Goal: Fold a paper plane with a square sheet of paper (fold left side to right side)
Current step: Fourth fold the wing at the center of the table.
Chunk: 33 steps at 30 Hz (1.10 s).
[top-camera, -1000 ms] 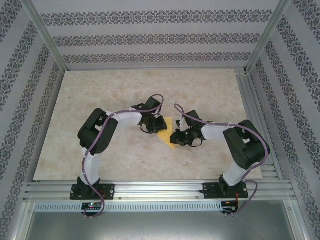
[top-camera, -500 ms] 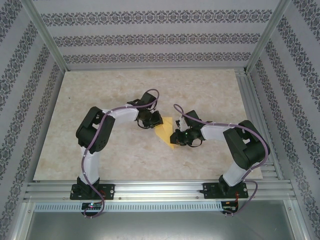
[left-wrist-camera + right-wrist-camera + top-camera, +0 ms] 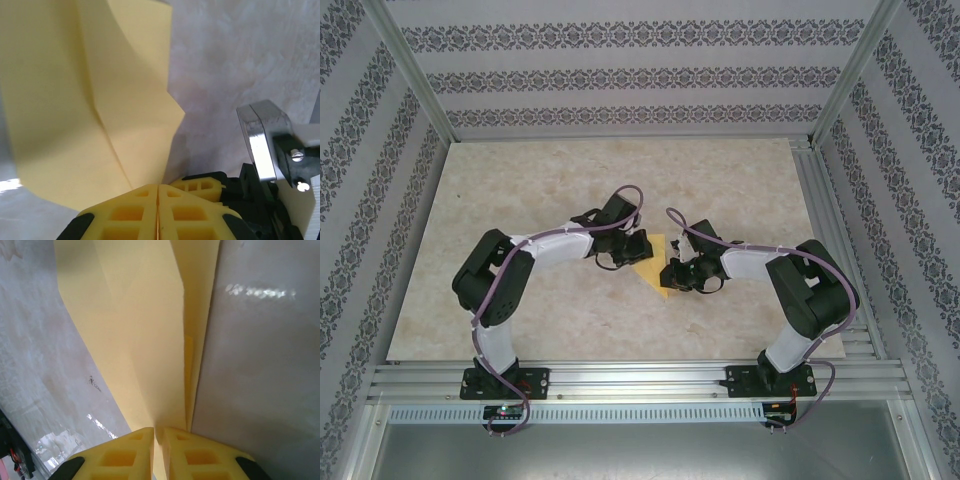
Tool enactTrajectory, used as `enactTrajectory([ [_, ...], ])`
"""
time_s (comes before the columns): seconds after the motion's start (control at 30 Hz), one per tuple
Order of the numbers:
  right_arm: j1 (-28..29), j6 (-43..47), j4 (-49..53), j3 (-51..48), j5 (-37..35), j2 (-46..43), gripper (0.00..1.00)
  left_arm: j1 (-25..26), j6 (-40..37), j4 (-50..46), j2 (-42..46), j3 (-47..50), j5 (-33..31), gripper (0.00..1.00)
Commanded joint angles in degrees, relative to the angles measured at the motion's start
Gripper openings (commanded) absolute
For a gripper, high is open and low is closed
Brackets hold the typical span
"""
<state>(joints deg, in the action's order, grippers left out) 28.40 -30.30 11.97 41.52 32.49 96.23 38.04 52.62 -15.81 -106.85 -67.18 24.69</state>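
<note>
Swings left elbow outward since half a second ago, raising left gripper. Keeps it above the paper, jaws pressed tight together on nothing. Clamps the same creased sheet with right gripper, jaws narrow. Holds paper mid-table with right gripper only

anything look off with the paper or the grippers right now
Nothing stands out. The sheet of paper is creased but shows no tear, and only the right gripper pinches part of it.
</note>
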Motion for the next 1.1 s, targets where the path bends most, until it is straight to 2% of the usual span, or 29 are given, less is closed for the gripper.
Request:
enactTrajectory([
  [0.0,1.1,0.7,10.5,-2.5,-5.6,2.8,0.16,0.5,2.2,5.8,-2.8,0.3,1.8,0.1],
  [0.33,1.6,1.1,11.5,-2.2,-6.5,3.0,0.16,1.4,3.7,11.4,-9.3,-1.4,3.0,0.1],
  [0.67,2.0,1.1,12.2,-2.2,-6.8,3.2,0.16,-1.2,-0.3,7.6,-10.3,-2.7,-2.2,0.11],
  [1.07,2.3,1.3,13.0,-1.8,-7.3,3.2,0.15,-5.0,-4.6,4.7,-12.6,-7.2,-3.2,0.12],
])
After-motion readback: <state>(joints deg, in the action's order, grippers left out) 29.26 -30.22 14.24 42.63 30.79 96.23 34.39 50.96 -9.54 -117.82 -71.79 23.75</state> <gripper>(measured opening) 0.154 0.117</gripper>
